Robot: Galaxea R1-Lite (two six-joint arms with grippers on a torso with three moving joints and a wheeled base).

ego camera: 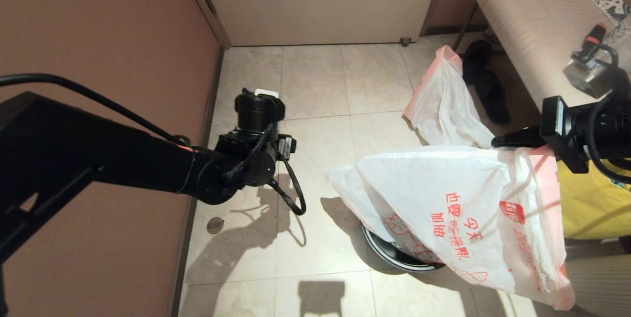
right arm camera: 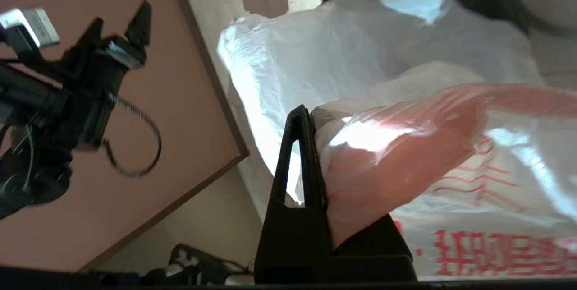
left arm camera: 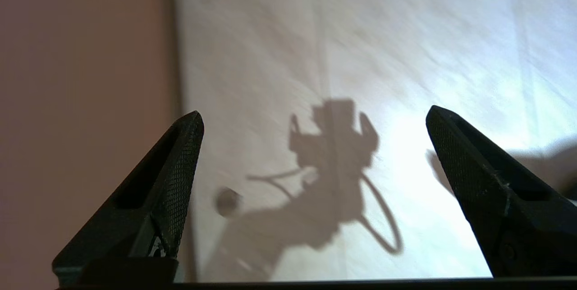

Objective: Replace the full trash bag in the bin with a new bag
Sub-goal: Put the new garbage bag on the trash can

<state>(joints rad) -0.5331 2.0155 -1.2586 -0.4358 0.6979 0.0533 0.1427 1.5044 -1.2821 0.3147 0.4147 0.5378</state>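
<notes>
My right gripper (ego camera: 512, 140) is shut on the pink-red rim of the new bag (ego camera: 468, 208), a thin white bag with large red characters. The bag hangs spread out over the bin (ego camera: 389, 253), whose black wall and grey hoop peek out below it. In the right wrist view one black finger (right arm camera: 299, 145) presses the gathered plastic of the new bag (right arm camera: 405, 145); the other finger is covered by it. The full trash bag (ego camera: 443, 100), plain white with a pink-red rim, lies slumped on the floor behind. My left gripper (left arm camera: 313, 114) hangs open over bare floor tiles, left of the bin.
A brown wall (ego camera: 98, 36) runs close along the left arm (ego camera: 148, 164). A padded bench (ego camera: 532, 26) stands at the back right with black slippers (ego camera: 485, 80) beside it. A yellow bag (ego camera: 586, 203) sits to the right of the new bag. A pale door (ego camera: 320, 1) closes the back.
</notes>
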